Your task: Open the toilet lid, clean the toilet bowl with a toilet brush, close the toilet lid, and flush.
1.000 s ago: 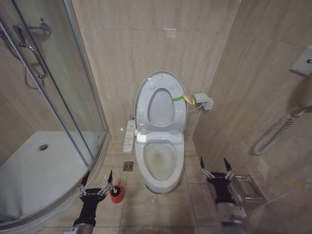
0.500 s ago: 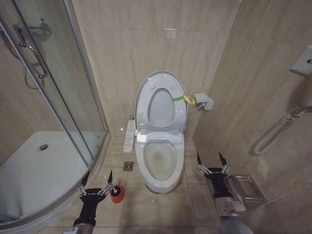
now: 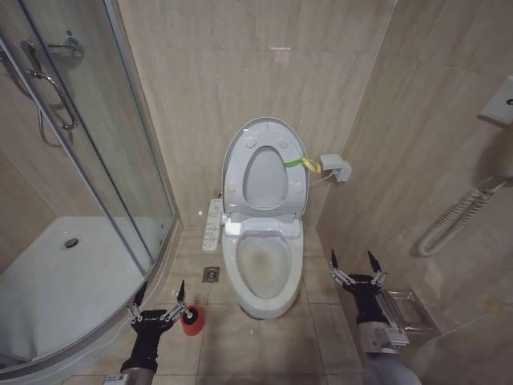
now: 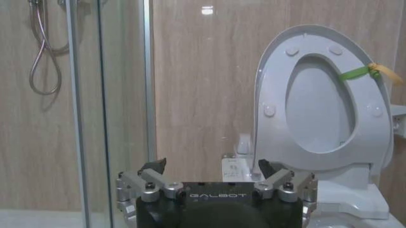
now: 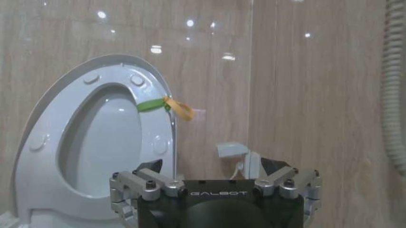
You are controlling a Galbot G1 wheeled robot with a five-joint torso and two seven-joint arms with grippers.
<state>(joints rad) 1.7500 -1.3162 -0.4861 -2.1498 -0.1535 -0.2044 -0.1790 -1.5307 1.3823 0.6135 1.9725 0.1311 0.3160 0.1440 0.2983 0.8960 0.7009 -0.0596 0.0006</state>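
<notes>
Already the toilet lid (image 3: 265,172) is standing upright against the back wall, its yellow-green band (image 3: 294,162) showing on the edge, and the toilet bowl (image 3: 262,269) is lying exposed below it. So the opening looks done, and the brush step is what I judge to be in hand. The toilet brush (image 3: 191,318) is sitting in its red holder on the floor, just beside the left gripper (image 3: 158,301), whose fingers are spread and holding nothing. The right gripper (image 3: 351,268) is hovering right of the bowl, fingers likewise spread. Next, the left gripper probably needs to be lining up over the thin handle.
</notes>
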